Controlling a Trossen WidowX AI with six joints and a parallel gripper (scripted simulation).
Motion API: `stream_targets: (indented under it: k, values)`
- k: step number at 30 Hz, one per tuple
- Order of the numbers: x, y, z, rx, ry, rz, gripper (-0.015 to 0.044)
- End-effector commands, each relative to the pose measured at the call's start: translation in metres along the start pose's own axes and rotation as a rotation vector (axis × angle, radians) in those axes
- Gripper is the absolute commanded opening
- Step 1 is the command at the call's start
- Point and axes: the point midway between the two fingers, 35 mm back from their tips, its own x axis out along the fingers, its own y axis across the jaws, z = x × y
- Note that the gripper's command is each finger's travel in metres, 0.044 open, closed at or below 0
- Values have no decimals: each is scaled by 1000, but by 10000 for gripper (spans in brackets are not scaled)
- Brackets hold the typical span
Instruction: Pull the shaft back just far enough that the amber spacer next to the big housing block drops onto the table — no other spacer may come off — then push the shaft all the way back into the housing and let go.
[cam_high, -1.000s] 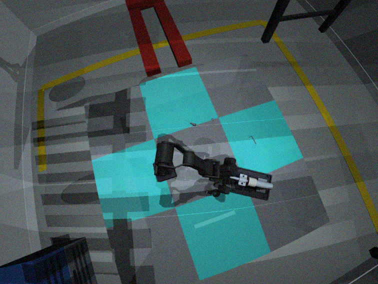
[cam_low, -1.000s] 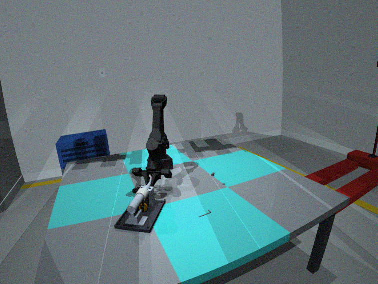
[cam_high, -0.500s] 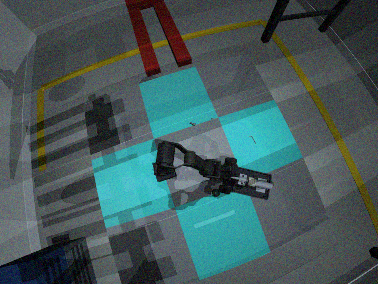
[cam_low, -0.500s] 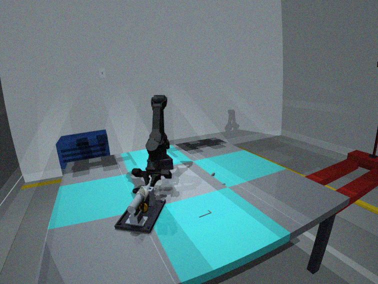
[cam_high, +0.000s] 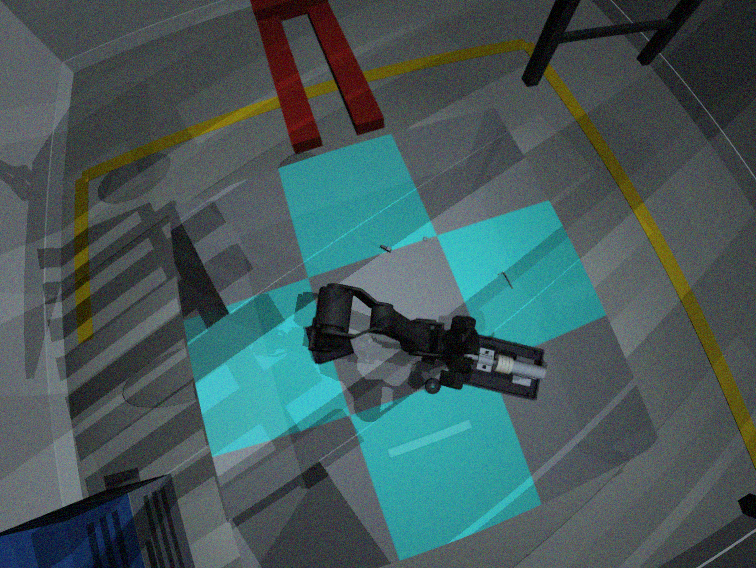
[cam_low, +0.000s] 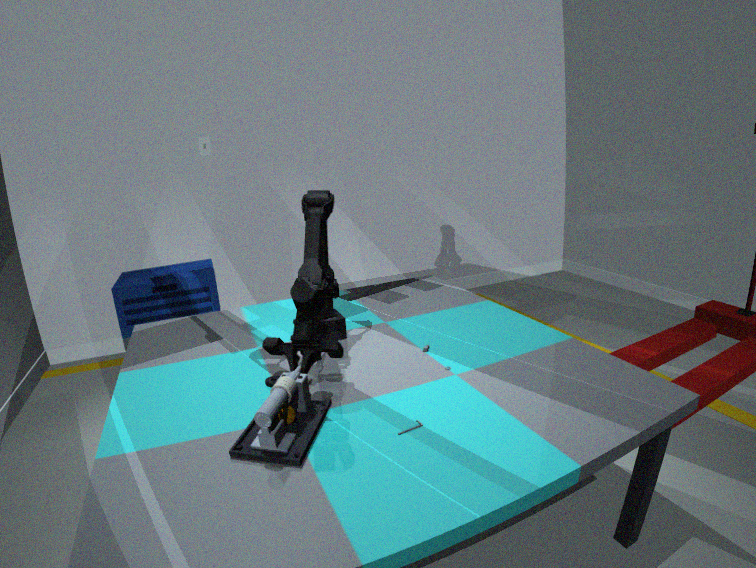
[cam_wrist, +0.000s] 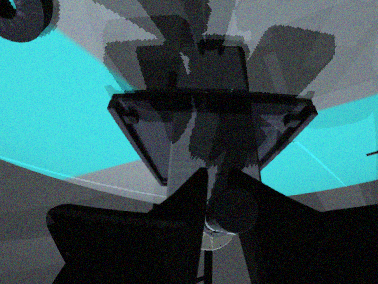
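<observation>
My gripper (cam_high: 466, 360) (cam_low: 300, 359) (cam_wrist: 217, 175) is shut on the shaft's near end, behind the bracket. The thin pale shaft (cam_high: 473, 360) runs forward through the small grey bracket (cam_high: 485, 359) (cam_low: 302, 378). Beyond it a cream ringed section (cam_high: 504, 364) (cam_low: 285, 385) meets the big pale grey cylinder (cam_high: 529, 370) (cam_low: 270, 408). An amber piece (cam_low: 289, 415) shows low beneath the cylinder in the exterior view; whether it rests on the base is unclear. The black-rimmed base (cam_high: 501, 392) (cam_low: 262, 456) carries the assembly. The fingers and shadow hide the shaft's grip in the wrist view.
A dark round knob (cam_high: 432, 385) lies beside the gripper. An L-shaped key (cam_high: 506, 279) (cam_low: 410, 428), a small bolt-like piece (cam_high: 385, 247) (cam_low: 425, 348) and a tiny ring-like piece (cam_high: 425, 238) lie on the table. A pale strip (cam_high: 429, 438) shows on a cyan patch.
</observation>
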Motion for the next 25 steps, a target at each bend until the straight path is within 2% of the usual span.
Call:
stream_targets:
  k: [1, 12, 25]
  values:
    - [1, 0, -4, -3, 8, 2, 0]
    - [2, 0, -5, -3, 8, 2, 0]
    - [-1, 0, 0, 0, -2, 0, 341]
